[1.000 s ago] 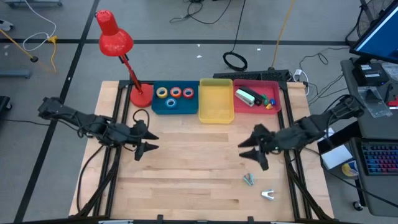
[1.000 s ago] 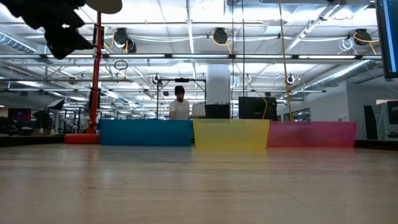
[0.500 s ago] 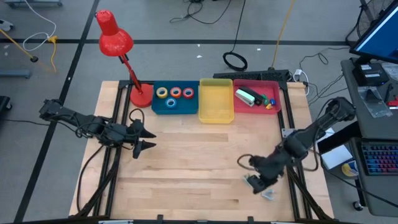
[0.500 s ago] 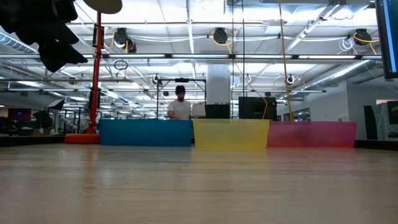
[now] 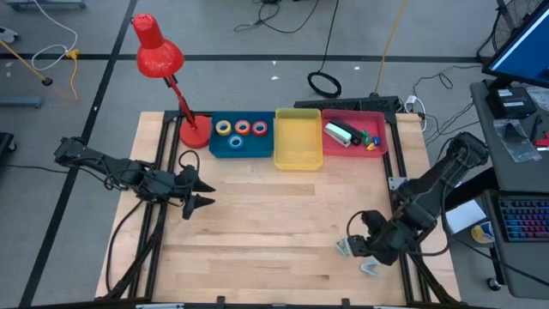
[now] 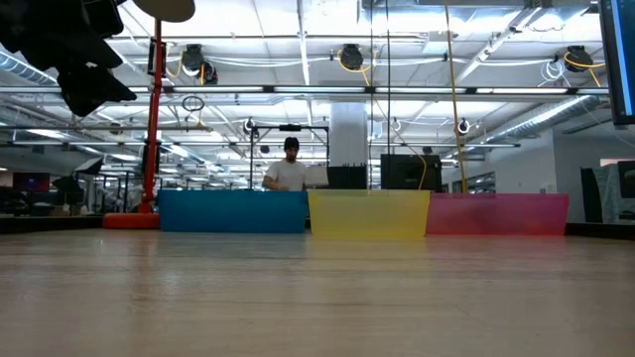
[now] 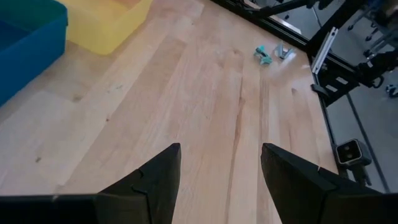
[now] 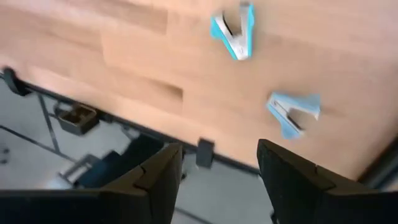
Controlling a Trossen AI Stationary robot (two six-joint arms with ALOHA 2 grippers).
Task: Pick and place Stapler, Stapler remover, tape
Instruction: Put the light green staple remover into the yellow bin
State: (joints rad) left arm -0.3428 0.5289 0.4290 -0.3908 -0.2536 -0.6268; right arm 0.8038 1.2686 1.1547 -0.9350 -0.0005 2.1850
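Note:
Two small light-blue stapler removers (image 8: 234, 34) (image 8: 293, 112) lie flat on the wood near the table's near right corner (image 5: 343, 248) (image 5: 371, 269). My right gripper (image 5: 356, 243) hangs over them, tipped steeply down and open (image 8: 217, 180), with nothing between its fingers. The tape rolls (image 5: 242, 129) lie in the blue tray (image 5: 214, 148) at the far edge. A pale, green-ended stapler (image 5: 340, 132) lies in the red tray (image 5: 383, 129). My left gripper (image 5: 202, 194) waits open (image 7: 217, 180) above the table's left part.
A yellow tray (image 5: 298, 154) stands between the blue and red ones. A red desk lamp (image 5: 159, 56) has its base (image 5: 194, 133) at the far left. The table's near edge and right frame rail (image 5: 403, 257) are close to my right gripper. A person (image 6: 288, 171) stands far behind the table.
My right gripper has swung from the table's middle right toward the near right corner, sunk, rolled about and tipped downward, and now hangs over the stapler removers. My left gripper has stayed in about the same place. Both have stayed open.

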